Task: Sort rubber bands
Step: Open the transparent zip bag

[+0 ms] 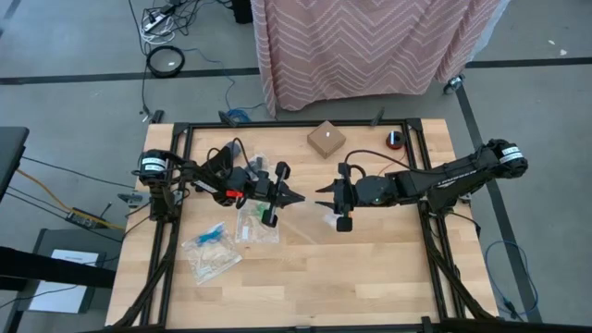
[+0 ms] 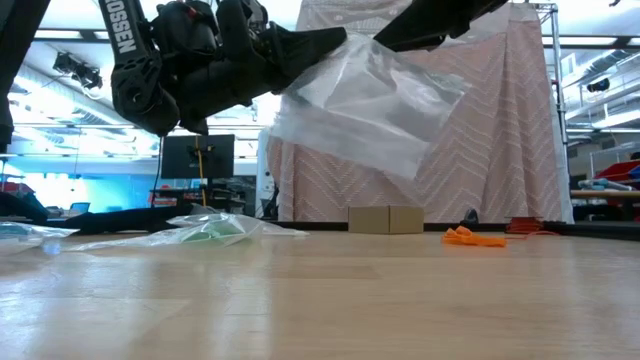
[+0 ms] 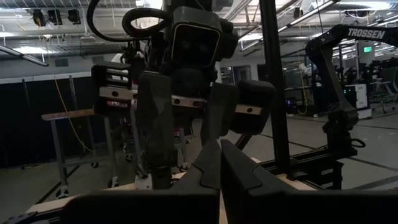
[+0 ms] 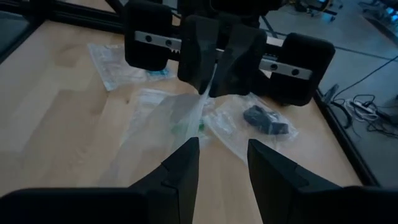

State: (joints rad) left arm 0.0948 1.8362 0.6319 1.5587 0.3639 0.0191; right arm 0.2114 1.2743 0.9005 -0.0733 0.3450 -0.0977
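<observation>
My left gripper (image 1: 300, 196) and my right gripper (image 1: 320, 192) face each other tip to tip above the table's middle. Between them a clear plastic bag (image 2: 370, 100) hangs in the air. The left gripper is shut on the bag. The right gripper (image 4: 221, 155) has its fingers apart, and the bag runs down past one finger (image 4: 185, 155). Orange rubber bands (image 2: 470, 237) lie loose on the table a little right of the middle. Black bands (image 4: 267, 119) lie inside another clear bag on the table. My left gripper pinches the clear bag's upper edge (image 4: 204, 93) between its two fingertips. It comes in about level from the table's left. The bag hangs slack below the fingers, clear of the table. I cannot tell whether my right gripper's finger touches the bag.
Several more clear bags (image 1: 217, 242) lie on the table's left half, one with green bands (image 2: 215, 228) in it. A small cardboard box (image 1: 326, 139) stands at the far edge. Black frame rails (image 1: 430, 250) run along the table's sides.
</observation>
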